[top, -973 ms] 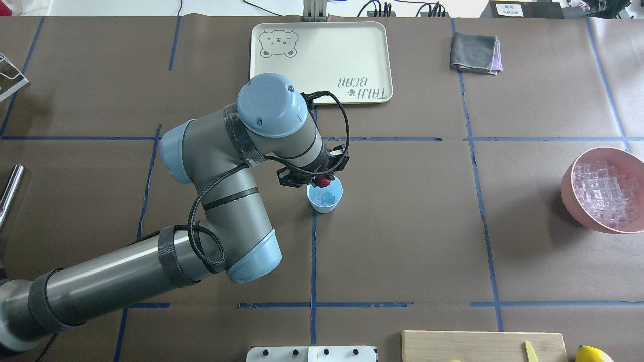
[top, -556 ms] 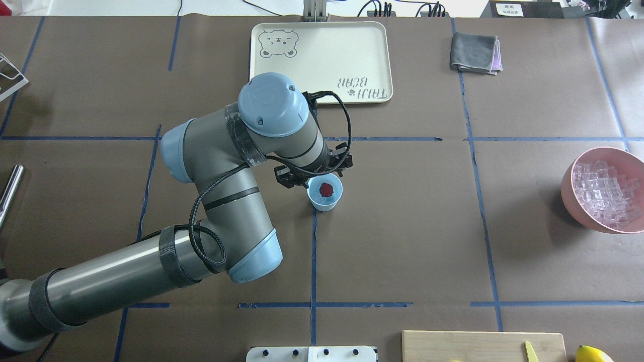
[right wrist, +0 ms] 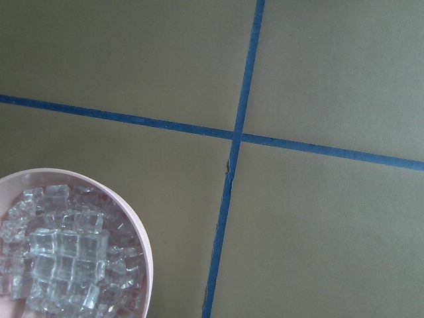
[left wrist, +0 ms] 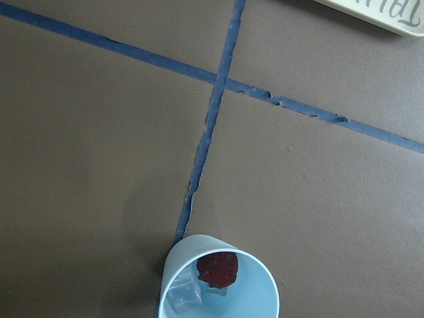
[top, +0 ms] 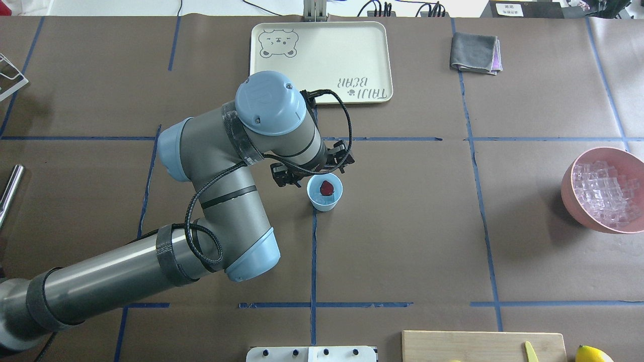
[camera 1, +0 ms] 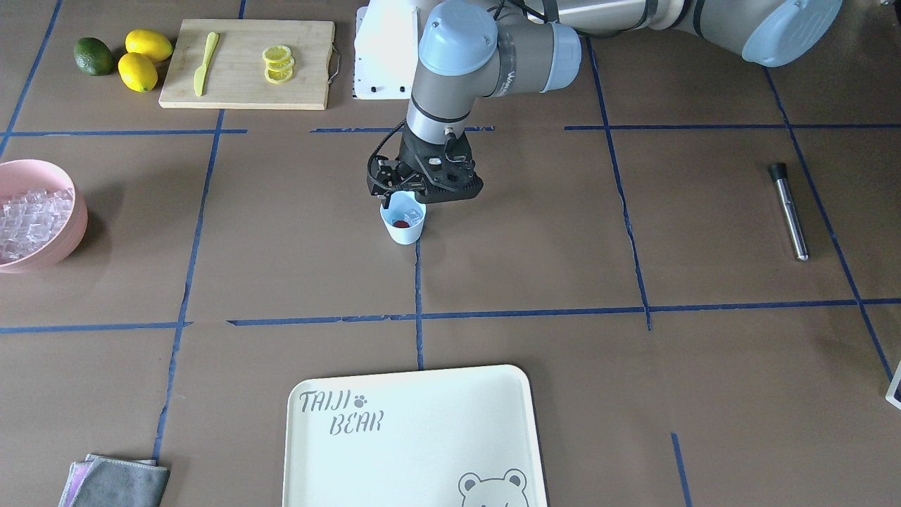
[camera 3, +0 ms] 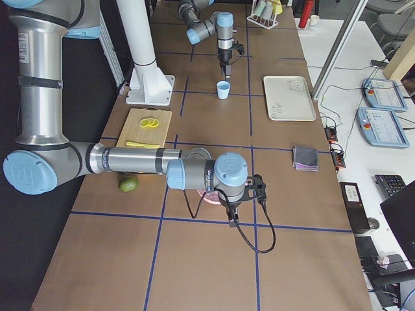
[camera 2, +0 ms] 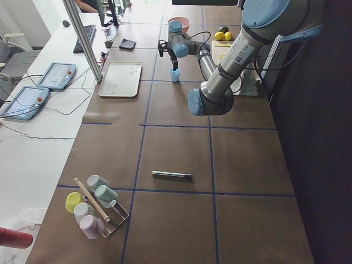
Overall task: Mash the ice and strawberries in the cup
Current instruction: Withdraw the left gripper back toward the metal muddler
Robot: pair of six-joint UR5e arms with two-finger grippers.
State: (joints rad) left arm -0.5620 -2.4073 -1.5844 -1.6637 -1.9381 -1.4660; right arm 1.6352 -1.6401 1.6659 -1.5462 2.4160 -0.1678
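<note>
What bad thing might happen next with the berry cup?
The left end effector hangs open right by the rim of the cup, so a sideways move might knock it over. The strawberry sits beside the ice, so it might pop out when pressed. Nothing holds the cup, so mashing could tip it.

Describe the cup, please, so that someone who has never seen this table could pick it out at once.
From the cream bear tray opposite the robot, come back to the left gripper. The cup stands by it, at a blue tape line. It is small, light blue and handleless, with a red strawberry and ice inside, unlike the large pink bowl.
</note>
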